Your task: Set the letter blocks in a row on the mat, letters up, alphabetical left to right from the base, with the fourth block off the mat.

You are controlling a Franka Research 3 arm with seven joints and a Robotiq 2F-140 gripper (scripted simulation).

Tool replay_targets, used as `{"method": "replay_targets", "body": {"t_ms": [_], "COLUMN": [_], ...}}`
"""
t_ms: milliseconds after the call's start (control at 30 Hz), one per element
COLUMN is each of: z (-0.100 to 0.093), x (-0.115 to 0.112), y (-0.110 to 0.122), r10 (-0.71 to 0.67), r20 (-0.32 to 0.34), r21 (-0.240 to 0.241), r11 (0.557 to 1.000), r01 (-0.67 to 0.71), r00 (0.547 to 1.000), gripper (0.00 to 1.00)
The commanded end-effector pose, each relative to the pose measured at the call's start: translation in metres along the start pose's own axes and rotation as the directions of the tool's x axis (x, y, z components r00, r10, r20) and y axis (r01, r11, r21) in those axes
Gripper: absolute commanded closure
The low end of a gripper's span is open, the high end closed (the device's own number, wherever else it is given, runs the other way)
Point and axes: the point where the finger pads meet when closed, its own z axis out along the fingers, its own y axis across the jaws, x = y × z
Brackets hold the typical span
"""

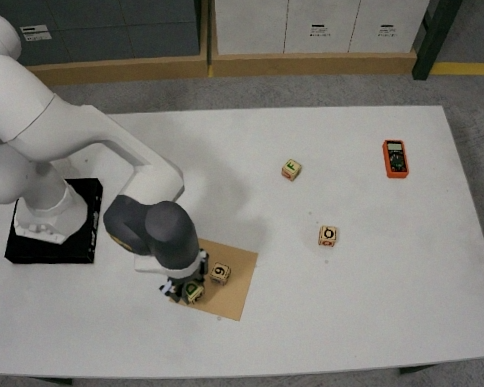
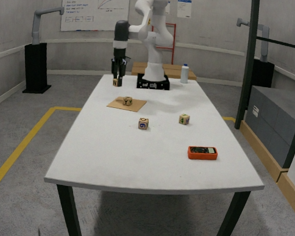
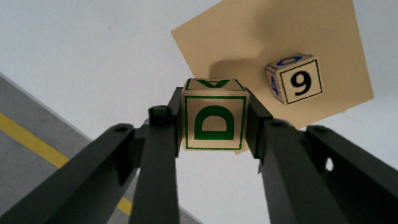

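My gripper [image 3: 211,102] [image 2: 117,82] is shut on the D block [image 3: 214,122] [image 1: 193,292] [image 2: 115,82], green D on top, and holds it in the air over or beside the mat's near-base corner. The tan mat [image 1: 243,278] [image 2: 136,107] [image 3: 225,30] bears the 9 block [image 1: 220,272] [image 2: 127,100] [image 3: 301,82], with a black 9 on top, turned slightly to the mat. The F block [image 1: 291,169] [image 2: 184,119], green F on top, stands off the mat, turned. The Q or O block [image 1: 328,235] [image 2: 143,123], black letter on top, stands off the mat too.
An orange multimeter [image 1: 396,159] [image 2: 202,153] lies at the table's far end from the base. A white bottle [image 2: 184,74] stands beside the robot's black base plate [image 1: 54,253] [image 2: 153,85]. The arm hides part of the mat in the top view.
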Motion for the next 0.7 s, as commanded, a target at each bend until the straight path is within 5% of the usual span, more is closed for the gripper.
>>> {"method": "replay_targets", "body": {"t_ms": [0, 667], "z": [0.000, -0.001], "x": [0.001, 0.004], "y": [0.005, 0.029], "r10": [-0.138, -0.414], "r20": [-0.005, -0.002], "r21": [-0.010, -0.011], "r11": [0.990, 0.910], "r01": [0.138, 0.414], "r00": [0.990, 0.910], "gripper": [0.67, 0.67]}}
